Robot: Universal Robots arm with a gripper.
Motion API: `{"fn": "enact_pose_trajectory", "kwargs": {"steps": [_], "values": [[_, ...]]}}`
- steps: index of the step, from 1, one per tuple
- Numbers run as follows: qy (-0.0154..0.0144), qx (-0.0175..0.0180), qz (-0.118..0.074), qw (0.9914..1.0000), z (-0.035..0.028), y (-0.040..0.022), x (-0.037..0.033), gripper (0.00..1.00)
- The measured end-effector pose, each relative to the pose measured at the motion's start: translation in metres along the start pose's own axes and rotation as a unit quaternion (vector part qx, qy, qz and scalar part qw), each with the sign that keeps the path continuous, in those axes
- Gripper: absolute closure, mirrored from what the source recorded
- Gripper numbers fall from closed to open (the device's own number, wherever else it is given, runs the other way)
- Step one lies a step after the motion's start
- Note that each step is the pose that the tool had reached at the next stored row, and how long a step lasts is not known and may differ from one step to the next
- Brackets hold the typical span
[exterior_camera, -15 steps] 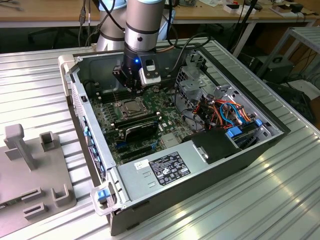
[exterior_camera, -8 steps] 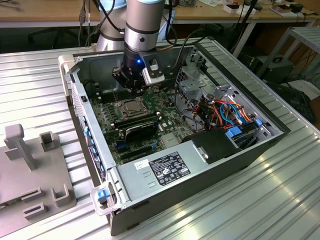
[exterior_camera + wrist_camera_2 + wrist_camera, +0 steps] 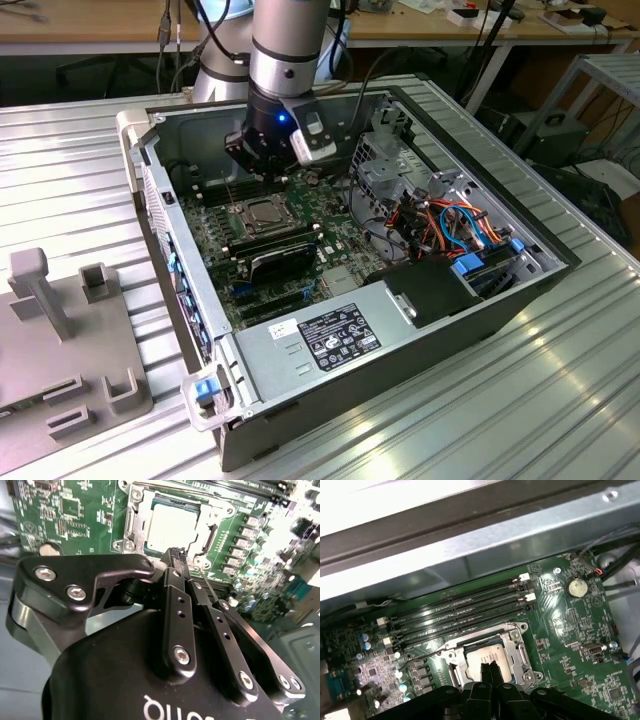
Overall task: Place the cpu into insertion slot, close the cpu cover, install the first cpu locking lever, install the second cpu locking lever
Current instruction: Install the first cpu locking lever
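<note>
Fingers (image 3: 178, 592) of the gripper (image 3: 487, 669), pinched together on nothing, hang just over the cpu (image 3: 481, 655), which lies at six o'clock from them in the exterior view.

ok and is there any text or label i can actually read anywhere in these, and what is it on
Nothing reads clearly enough to quote.
Black label on the power supply: white print, too small to read.
White sticker beside it: too small to read.
White lettering on the gripper body: cut off at the edge, unreadable.
Motherboard markings: too small to read.
</note>
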State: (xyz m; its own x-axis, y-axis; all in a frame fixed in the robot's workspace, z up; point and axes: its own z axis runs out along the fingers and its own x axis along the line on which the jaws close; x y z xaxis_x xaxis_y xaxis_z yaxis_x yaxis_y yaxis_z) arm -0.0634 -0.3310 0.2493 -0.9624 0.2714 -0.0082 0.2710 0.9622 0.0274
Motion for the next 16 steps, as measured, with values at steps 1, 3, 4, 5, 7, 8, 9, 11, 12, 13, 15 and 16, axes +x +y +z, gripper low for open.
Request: {"fn": "enact_pose_trajectory", "kwargs": {"steps": [1, 3, 4, 5, 7, 8, 9, 11, 12, 13, 15, 16], "values": [[0.0003, -0.0001, -0.008, 0.99996, 0.0003, 0.0, 0.0, 0.89], [0.0007, -0.0003, -0.025, 0.99969, 0.0006, 0.0, 0.0, 0.89], [0.0008, -0.0004, -0.029, 0.99957, 0.0008, -0.0003, 0.0001, 0.89], [0.0009, -0.0006, -0.033, 0.99944, 0.0009, -0.0013, 0.0004, 0.89], [0.001, -0.0005, -0.037, 0.99931, 0.0008, -0.0031, 0.0011, 0.89], [0.0011, -0.0006, -0.039, 0.99925, 0.0007, -0.0048, 0.0018, 0.89], [0.0011, -0.0005, -0.041, 0.99917, 0.0006, -0.0071, 0.0025, 0.89], [0.0012, -0.0006, -0.043, 0.99909, 0.0006, -0.0091, 0.0032, 0.89], [0.0012, -0.0006, -0.044, 0.99903, 0.0006, -0.01, 0.0034, 0.89], [0.0013, -0.0007, -0.045, 0.99898, 0.0006, -0.0105, 0.0038, 0.89], [0.0013, -0.0007, -0.046, 0.99895, 0.0006, -0.0106, 0.0038, 0.89], [0.0013, -0.0006, -0.046, 0.99895, 0.0005, -0.0106, 0.0039, 0.89]]}}
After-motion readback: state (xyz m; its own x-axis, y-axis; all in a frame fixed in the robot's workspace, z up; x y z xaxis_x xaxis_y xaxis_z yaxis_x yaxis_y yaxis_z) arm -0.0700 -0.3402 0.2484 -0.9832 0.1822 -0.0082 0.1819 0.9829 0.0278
